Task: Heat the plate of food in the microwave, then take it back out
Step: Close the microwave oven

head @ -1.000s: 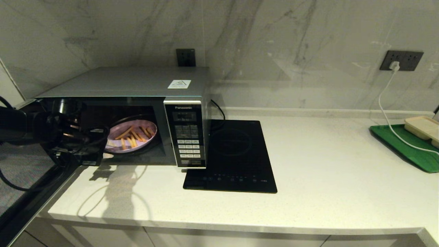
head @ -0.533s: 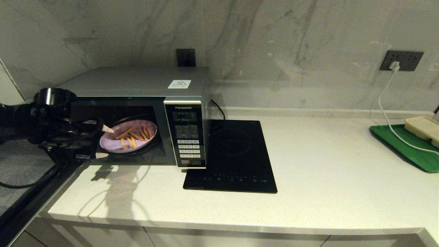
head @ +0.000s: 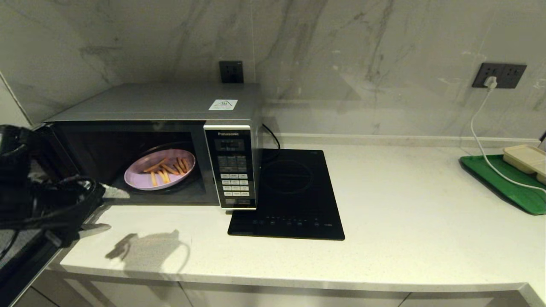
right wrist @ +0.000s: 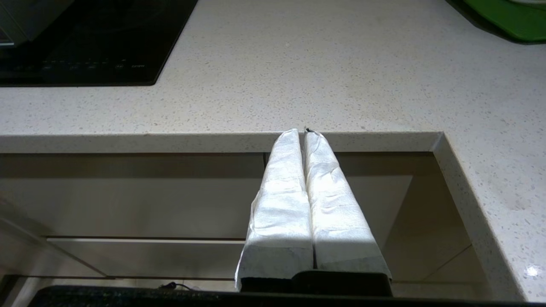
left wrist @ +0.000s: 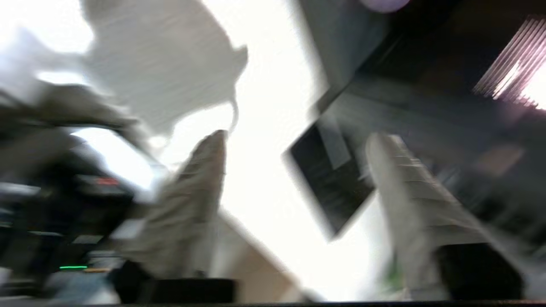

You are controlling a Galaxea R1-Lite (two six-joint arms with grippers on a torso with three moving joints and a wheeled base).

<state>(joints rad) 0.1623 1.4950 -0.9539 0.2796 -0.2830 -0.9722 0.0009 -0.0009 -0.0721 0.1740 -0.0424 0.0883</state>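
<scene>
From the head view, the microwave stands on the pale countertop with its door swung open, a boxy silver Panasonic with a black keypad panel. Inside its dark cavity sits the plate of food: round, shallow, lilac-purple with a raised rim, and several thin orange-yellow fries lying across it. The left gripper hangs outside the oven, low at the counter's left edge, apart from the plate. Beside the microwave lies a flat black induction cooktop; a green tray sits far right.

The left wrist view is smeared, yet the left gripper shows two fingers spread with nothing between them (released).

In the right wrist view, the right gripper is parked below the counter's front edge, fingers pressed together, empty.
</scene>
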